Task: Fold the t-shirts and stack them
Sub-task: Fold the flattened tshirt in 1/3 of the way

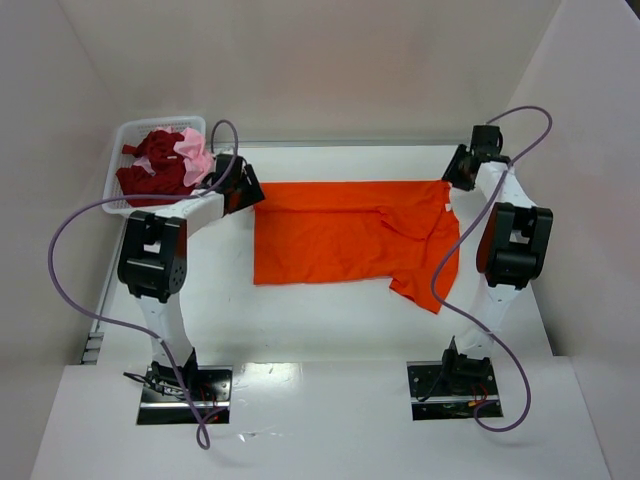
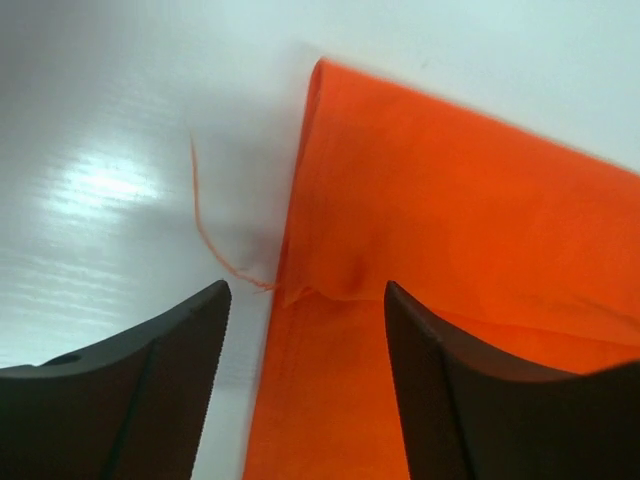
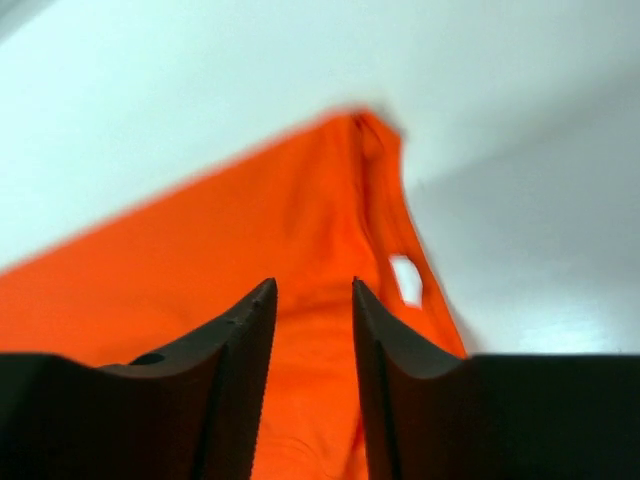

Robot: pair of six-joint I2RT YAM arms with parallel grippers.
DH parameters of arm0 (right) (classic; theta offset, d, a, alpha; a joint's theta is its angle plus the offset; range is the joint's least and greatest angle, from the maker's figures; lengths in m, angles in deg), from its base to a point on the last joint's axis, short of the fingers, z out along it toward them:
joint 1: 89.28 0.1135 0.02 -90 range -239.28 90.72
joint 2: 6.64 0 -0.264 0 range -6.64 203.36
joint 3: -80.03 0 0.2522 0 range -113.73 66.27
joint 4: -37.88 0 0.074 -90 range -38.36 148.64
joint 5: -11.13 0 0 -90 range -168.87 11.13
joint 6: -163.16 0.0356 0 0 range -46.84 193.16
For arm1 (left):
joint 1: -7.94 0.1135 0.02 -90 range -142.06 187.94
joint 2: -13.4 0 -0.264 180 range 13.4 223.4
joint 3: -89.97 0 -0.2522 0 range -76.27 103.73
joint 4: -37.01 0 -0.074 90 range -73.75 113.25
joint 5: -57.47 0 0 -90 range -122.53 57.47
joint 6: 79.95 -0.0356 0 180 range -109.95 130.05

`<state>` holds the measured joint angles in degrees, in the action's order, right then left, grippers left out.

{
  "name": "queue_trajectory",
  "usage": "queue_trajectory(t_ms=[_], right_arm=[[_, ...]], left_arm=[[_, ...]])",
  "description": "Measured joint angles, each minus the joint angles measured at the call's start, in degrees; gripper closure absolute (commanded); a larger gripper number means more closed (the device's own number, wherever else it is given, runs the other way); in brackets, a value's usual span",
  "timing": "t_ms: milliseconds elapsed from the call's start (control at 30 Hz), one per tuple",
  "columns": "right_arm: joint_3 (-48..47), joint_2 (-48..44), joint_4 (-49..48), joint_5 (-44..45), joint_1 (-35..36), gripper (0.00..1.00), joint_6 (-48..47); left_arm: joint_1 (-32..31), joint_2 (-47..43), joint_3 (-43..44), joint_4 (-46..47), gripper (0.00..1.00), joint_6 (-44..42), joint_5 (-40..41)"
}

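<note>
A bright orange t-shirt lies folded lengthwise across the middle of the table, with one sleeve sticking out at its lower right. My left gripper hovers at the shirt's upper left corner. In the left wrist view its jaws stand wide apart over the folded orange edge, holding nothing. My right gripper is at the shirt's upper right corner. Its jaws are parted above the orange cloth near the collar, with nothing pinched. A dark red t-shirt and a pale pink t-shirt lie crumpled in the basket.
A white mesh basket stands at the back left corner, right behind my left arm. A loose orange thread trails from the shirt's corner onto the table. A white label shows at the collar. White walls close in the table on three sides.
</note>
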<state>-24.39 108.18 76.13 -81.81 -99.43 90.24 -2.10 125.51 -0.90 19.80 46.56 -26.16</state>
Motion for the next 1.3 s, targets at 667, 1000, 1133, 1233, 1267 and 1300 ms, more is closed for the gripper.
queue_trajectory(t_ms=[667,1000,1133,1233,1267,1300], right_arm=[[-16.8,18.8,2.2,-3.7,1.4,0.97,-0.5],[-20.4,21.1,3.9,-0.7,1.4,0.97,-1.3],[-20.8,21.4,4.3,-0.5,1.4,0.97,-1.6],[-20.8,21.4,4.3,0.0,1.6,0.97,-2.0],[-20.8,21.4,4.3,0.3,1.7,0.97,-2.0],[-20.8,21.4,4.3,0.5,1.8,0.97,-2.1]], left_arm=[[-3.3,3.4,4.0,11.5,0.58,-8.1,-14.6],[-3.7,10.8,14.3,0.9,0.58,-7.7,-5.9],[-3.8,11.5,16.2,-2.8,0.57,-7.3,-1.0],[-4.2,12.7,18.5,-5.6,0.53,-7.3,2.2],[-4.4,13.5,19.8,-6.5,0.51,-7.3,3.0],[-4.6,14.3,21.0,-7.2,0.51,-7.3,3.7]])
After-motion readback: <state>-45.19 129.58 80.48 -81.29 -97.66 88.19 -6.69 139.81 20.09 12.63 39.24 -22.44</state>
